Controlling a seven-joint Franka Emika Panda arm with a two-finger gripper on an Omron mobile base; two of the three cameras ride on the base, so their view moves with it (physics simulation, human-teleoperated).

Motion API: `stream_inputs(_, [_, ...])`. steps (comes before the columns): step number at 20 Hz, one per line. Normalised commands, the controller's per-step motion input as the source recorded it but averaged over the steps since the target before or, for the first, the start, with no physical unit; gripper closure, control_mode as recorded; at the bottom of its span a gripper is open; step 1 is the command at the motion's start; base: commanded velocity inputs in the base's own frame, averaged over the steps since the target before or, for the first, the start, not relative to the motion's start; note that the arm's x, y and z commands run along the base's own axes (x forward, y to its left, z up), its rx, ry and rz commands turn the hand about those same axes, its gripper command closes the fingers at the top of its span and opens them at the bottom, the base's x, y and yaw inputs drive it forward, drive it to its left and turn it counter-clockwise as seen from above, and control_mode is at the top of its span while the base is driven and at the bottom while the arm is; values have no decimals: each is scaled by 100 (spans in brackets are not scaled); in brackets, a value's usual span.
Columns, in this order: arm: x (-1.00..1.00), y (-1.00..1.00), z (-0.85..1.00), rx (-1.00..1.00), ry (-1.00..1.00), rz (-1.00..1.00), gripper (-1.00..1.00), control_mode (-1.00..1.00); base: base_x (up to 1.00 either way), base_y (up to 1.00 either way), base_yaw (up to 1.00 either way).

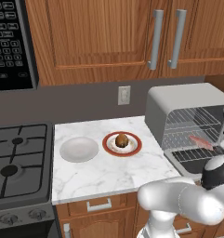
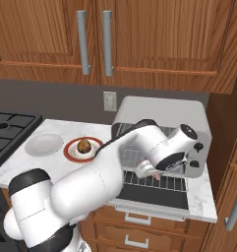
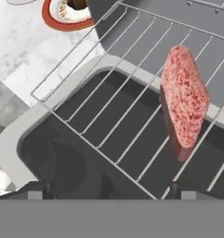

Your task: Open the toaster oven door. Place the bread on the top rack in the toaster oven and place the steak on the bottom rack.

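The toaster oven point(image 1: 187, 104) stood at the right end of the marble counter point(image 1: 99, 169) with the toaster oven door point(image 3: 20, 139) dropped flat, and the bottom rack point(image 3: 108, 116) was pulled out over that door's dark glass. The steak point(image 3: 184, 100) lay on the bottom rack, a pink-red slab with one end tipped up. In the hand view it sat ahead of the gripper point(image 3: 108, 188), nearer the right-hand fingertip than the left-hand one and clear of both. The jaws were spread wide with nothing between them, the two dark tips well apart above the door. From the left base view the steak showed as a red strip on the lower wires, beneath the top rack point(image 1: 190, 118). The bread point(image 1: 121, 139) sat on a red-rimmed plate point(image 1: 134, 148) on the counter, left of the oven and just beside a plain white plate point(image 1: 79, 149).
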Motion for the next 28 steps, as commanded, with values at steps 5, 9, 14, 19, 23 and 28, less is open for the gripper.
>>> stream_inputs(5, [-24, 27, 1, 0, 17, -37, -100, -100, 0, 0, 0])
stream_inputs(9, [-32, 16, -14, 0, 17, -31, -100, -100, 0, 0, 0])
stream_inputs(14, [-36, 0, -21, 0, 10, -22, -100, -100, 0, 0, 0])
stream_inputs(19, [-1, 3, -39, 0, 3, -17, -100, -100, 0, 0, 0])
stream_inputs(23, [13, 1, -22, 0, 5, -14, -100, -100, 0, 0, 0])
stream_inputs(28, [14, 0, -19, 0, 5, -6, -100, -100, 0, 0, 0])
